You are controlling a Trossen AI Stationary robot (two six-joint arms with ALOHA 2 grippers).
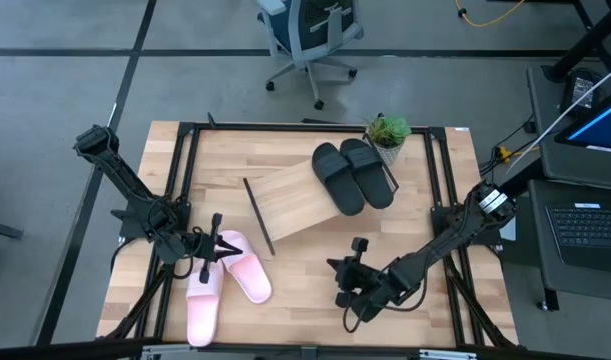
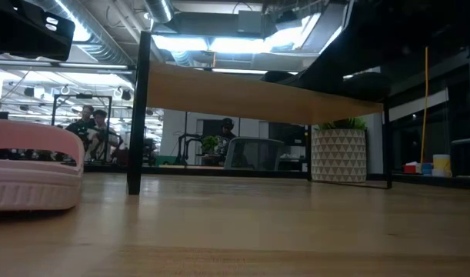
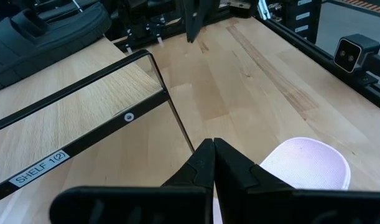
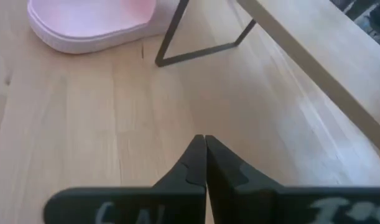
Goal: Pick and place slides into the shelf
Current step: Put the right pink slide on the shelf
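Two black slides on the shelf, two pink ones on the table.

The two matte black slide sandals [image 1: 353, 175] lie side by side on the slanted light-wood shelf [image 1: 290, 205]. The two light pink slide sandals [image 1: 225, 280] lie on the wooden table [image 1: 305, 300] by the left gripper [image 1: 217, 245], its fingers pressed together, holding nothing. The right gripper [image 1: 343, 283] is pressed together too, empty.

Robotics lab or open workshop floor.
Wooden worktable [image 1: 315, 290] in a black metal frame on bare grey concrete, office chair [image 1: 307, 35] and laptop [image 1: 590, 232] close by; beyond, exposed ceiling ducts [image 2: 127, 23], strip lights, and people seated [image 2: 92, 127] at distant benches.
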